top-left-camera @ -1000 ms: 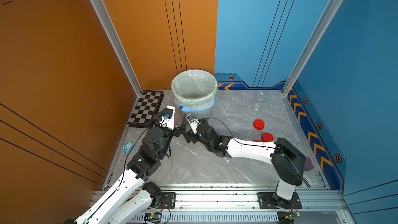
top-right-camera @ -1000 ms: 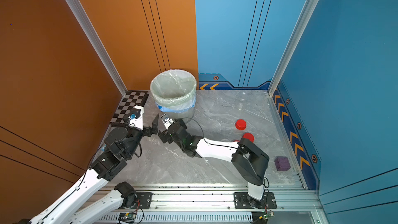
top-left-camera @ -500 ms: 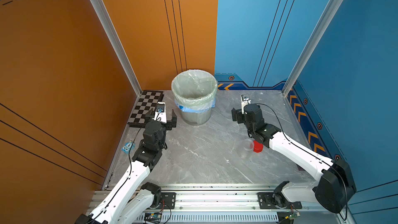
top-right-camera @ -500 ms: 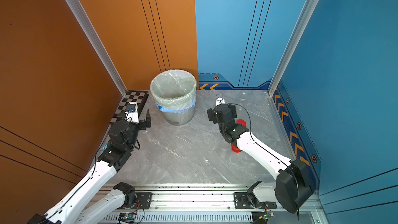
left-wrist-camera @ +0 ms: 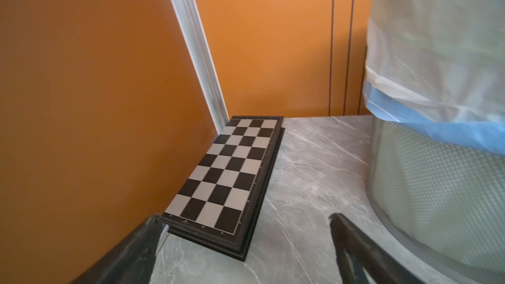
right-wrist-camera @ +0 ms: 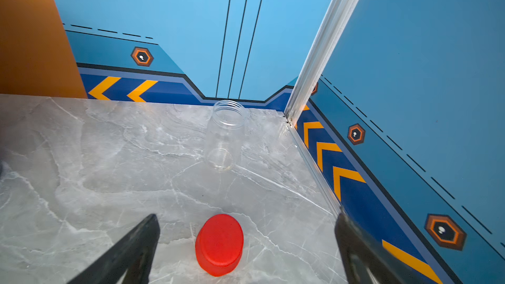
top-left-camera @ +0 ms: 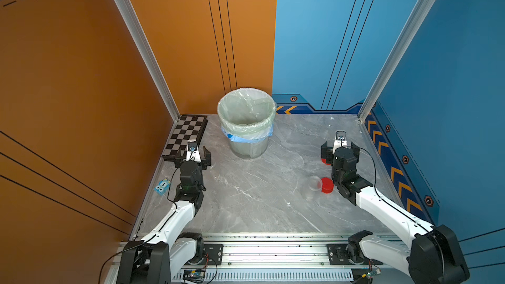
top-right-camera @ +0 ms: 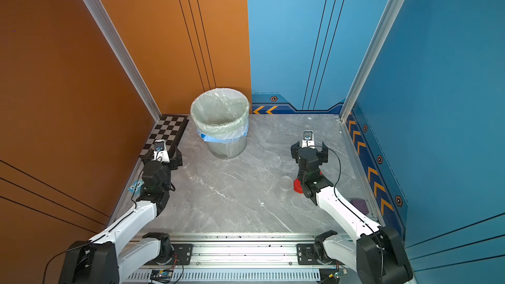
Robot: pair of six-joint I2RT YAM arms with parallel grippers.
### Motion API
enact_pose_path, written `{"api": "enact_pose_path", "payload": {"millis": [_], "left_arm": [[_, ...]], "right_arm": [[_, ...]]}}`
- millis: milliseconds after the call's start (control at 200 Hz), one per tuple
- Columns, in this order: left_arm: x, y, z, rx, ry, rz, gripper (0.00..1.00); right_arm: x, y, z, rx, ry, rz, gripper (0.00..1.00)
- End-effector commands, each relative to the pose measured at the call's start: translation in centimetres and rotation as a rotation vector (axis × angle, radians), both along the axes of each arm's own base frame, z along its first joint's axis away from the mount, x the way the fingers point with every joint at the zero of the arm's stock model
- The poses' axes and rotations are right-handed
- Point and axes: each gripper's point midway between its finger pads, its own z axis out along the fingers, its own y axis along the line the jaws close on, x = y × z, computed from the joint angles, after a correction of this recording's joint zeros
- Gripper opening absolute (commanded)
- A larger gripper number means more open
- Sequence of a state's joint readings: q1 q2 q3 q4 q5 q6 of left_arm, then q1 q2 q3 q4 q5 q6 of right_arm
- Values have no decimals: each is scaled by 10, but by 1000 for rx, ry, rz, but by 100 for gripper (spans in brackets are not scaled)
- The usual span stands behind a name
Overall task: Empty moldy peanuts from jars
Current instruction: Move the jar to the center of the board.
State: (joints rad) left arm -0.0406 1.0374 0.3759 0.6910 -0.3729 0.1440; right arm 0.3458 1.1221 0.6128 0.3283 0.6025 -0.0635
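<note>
Logging both arms moving over the grey marble tabletop [top-left-camera: 246, 200], nothing held.

Top views: the left gripper [top-left-camera: 192, 155] sits just left of the translucent bag-lined round bin [top-left-camera: 248, 146], jaws spread wide and empty. The right gripper [top-left-camera: 340, 150] is well to the bin's right, jaws equally wide and empty. A clear lidless plastic jar [top-left-camera: 314, 184] stands upright to the right of the bin and nearer the robot base, just beside a round red screw lid [top-left-camera: 326, 185]. A second red lid [top-left-camera: 325, 161] shows partly from under the right gripper. Moldy peanuts: none visible. The jar looks empty, and the bin's inside shows only liner.

Left wrist: a black-and-grey chessboard [left-wrist-camera: 235, 170] lies flat along the orange wall, left of the bin. Nothing lies between the wide-set fingers [left-wrist-camera: 131, 255].

Right wrist: a second clear jar [right-wrist-camera: 224, 137], lidless, upright and empty, stands far right of the bin by the back corner. A red lid lies under the open jaws, untouched.

Risks, as judged:
- The empty jars are light, so an arm sweeping low past them could tip or skid one.
- Lowering the right gripper would press on the lid below it.
- I cannot make out a third jar for certain. If one is unseen, it may go unemptied.
</note>
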Motion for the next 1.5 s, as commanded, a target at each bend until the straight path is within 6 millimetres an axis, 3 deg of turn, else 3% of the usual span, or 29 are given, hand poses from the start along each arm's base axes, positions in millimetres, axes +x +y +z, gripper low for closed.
{"api": "enact_pose_path", "payload": {"millis": [0,60,190,340,490,646,726,861,1126,1276,1396,1496], "left_arm": [[2,-3,24,-45,-111,-27,98],[1,1,23,-37,-106,-6,98],[-10,36,20,-40,-105,149,98],[-3,51,-1,-72,-55,168,98],[-12,73,-3,-91,-63,260,98],[-6,78,-40,-97,45,275,98],[-7,88,-50,-106,68,306,98],[5,71,-52,-121,84,225,98],[11,63,-51,-132,105,191,98],[14,38,-44,-115,145,117,98],[20,18,-52,-122,201,50,98],[20,16,-64,-157,218,46,98]], "right_arm": [[-8,-5,1,26,-38,-5,100],[-10,-10,-7,30,-38,-10,100],[-13,-20,-26,58,9,-35,100],[-15,-23,-36,53,48,-38,100],[-17,-21,-40,86,58,-21,100],[-18,-20,-39,98,59,-8,100],[-18,-20,-42,101,74,-8,100],[-17,-18,-47,107,86,-3,100],[-16,-20,-56,111,102,-11,100],[-16,-20,-51,118,86,-7,100],[-14,-19,-50,120,89,-3,100],[-12,-18,-51,125,93,5,100]]}}
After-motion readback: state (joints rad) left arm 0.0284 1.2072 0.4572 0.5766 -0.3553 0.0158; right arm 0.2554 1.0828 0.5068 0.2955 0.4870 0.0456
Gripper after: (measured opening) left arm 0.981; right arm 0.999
